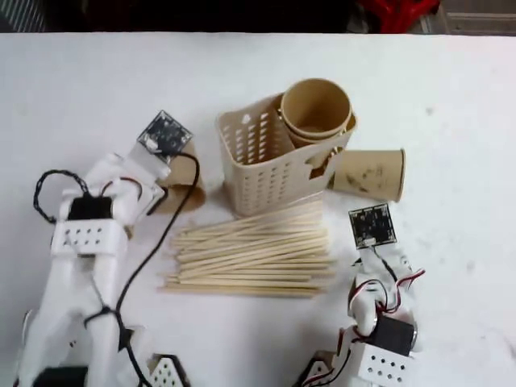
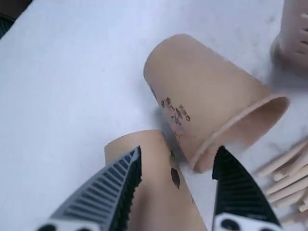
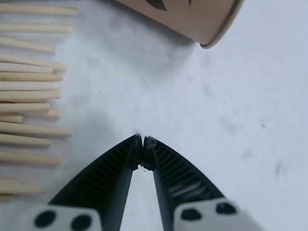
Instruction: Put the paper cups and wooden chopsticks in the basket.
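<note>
Lying between the left jaws, spread wide, is a paper cup point(image 2: 154, 192); right jaws pinched together, empty.

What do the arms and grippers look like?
The left arm and right arm are white plastic with black motors; black cable on the left, red and white wires on the right. Left gripper and right gripper: black, ribbed, pointed fingers.

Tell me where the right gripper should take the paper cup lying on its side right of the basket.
Probably the rim of the paper cup: it lies on its side, mouth facing away from the basket, base toward it. Come in from that open side, one finger inside the wall, one outside. The right gripper is shut, so open it first.
</note>
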You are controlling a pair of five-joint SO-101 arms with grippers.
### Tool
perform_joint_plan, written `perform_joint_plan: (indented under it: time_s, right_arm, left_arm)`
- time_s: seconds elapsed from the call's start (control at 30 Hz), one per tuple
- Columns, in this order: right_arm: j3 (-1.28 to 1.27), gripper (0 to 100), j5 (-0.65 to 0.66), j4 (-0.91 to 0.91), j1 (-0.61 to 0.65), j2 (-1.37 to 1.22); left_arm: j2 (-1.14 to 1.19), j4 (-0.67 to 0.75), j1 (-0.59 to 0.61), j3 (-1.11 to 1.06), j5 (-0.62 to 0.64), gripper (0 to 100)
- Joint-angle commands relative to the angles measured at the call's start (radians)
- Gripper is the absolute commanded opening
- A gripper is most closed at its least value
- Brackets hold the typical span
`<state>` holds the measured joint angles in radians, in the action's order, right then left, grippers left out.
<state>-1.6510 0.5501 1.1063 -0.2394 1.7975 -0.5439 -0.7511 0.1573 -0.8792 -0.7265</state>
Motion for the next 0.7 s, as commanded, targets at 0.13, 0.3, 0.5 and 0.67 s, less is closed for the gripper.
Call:
perform_joint_plan:
  time_s: [0.13,0.3,0.5,0.67]
  right_arm:
    - [0.003,1.9,0.011,-0.018,0.010,0.004]
    - [0.003,1.9,0.011,-0.018,0.010,0.004]
    - [0.003,1.9,0.011,-0.018,0.010,0.004]
    - [0.003,1.9,0.011,-0.018,0.010,0.004]
  left_arm:
    - [0.183,0.146,-0.010,0.068,-0.002,25]
    - [0.234,0.230,-0.005,0.101,0.068,25]
    - [0.300,0.351,-0.013,0.115,0.157,22]
    - [0.311,0.382,-0.012,0.117,0.181,7]
